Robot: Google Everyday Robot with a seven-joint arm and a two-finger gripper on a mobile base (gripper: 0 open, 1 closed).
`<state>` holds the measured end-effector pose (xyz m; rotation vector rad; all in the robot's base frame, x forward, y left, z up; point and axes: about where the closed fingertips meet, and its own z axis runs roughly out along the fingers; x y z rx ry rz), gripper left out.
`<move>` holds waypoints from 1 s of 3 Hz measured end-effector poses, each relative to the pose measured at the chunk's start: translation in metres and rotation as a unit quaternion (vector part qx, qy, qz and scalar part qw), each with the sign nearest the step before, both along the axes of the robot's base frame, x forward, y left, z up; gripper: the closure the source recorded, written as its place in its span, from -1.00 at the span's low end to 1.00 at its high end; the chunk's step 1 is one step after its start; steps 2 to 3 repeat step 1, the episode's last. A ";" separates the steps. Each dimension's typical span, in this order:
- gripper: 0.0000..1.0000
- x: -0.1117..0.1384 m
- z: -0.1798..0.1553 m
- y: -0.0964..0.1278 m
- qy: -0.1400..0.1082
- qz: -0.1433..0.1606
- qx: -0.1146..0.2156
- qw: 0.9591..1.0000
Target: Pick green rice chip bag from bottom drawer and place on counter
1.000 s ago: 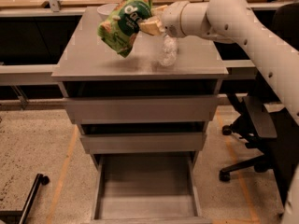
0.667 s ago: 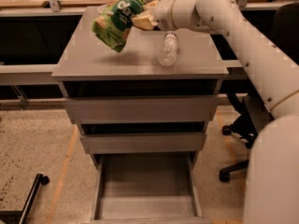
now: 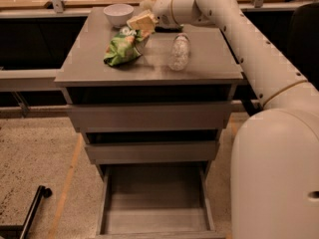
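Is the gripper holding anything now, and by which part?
No, it holds nothing. The gripper sits at the upper end of the green rice chip bag, which lies on the counter; it does not grip that end.

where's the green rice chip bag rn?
Camera view: green rice chip bag lies on the counter, left of the clear bottle, in front of the white bowl; gripper at its upper end.
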<state>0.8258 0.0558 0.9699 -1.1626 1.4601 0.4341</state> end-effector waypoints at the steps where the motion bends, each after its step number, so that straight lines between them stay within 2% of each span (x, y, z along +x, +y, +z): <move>1: -1.00 0.000 -0.002 0.004 0.001 0.003 0.000 1.000; 3: -1.00 0.000 -0.002 0.004 0.001 0.003 0.000 1.000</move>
